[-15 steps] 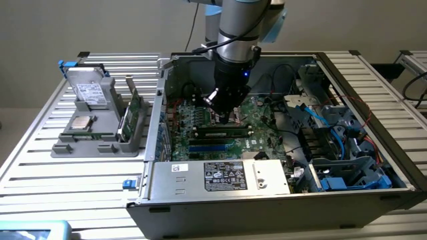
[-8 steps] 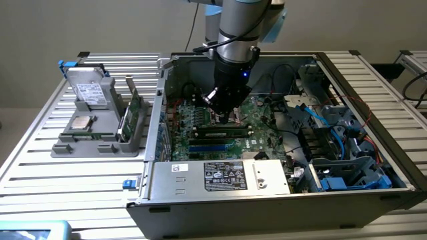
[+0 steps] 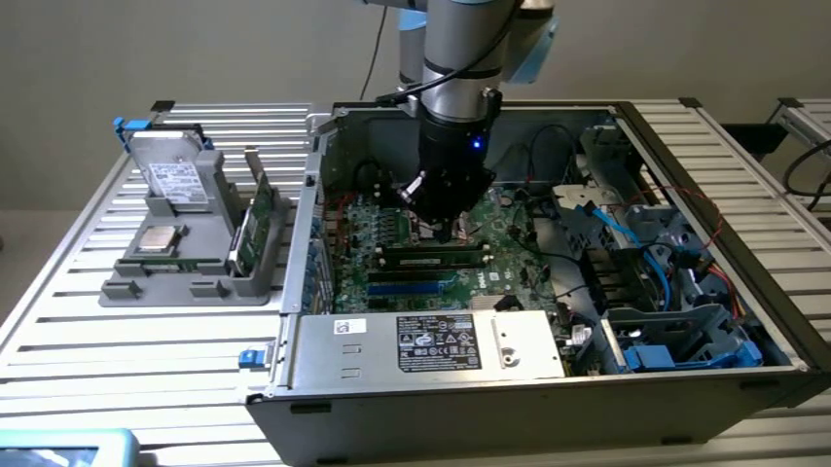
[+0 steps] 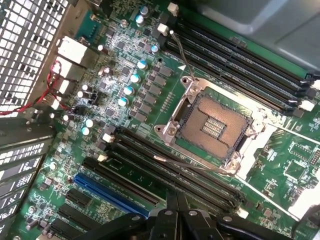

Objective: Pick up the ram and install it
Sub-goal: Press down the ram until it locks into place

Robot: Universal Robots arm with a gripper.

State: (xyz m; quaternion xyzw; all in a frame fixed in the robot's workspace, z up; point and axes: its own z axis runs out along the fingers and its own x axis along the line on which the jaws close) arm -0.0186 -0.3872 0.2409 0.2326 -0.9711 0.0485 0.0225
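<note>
My gripper hangs inside the open computer case, low over the motherboard. Its fingers are shut together over the long black memory slots beside the CPU socket, with nothing between them. The ram, a slim green strip with dark chips, lies along a slot just in front of the gripper in the exterior view, apart from the fingers. I cannot tell whether it is fully seated.
A blue slot and a boxed power supply lie in front of the ram. Cables and drive bays crowd the case at the exterior view's right. A grey holder with upright green boards stands on the slatted table.
</note>
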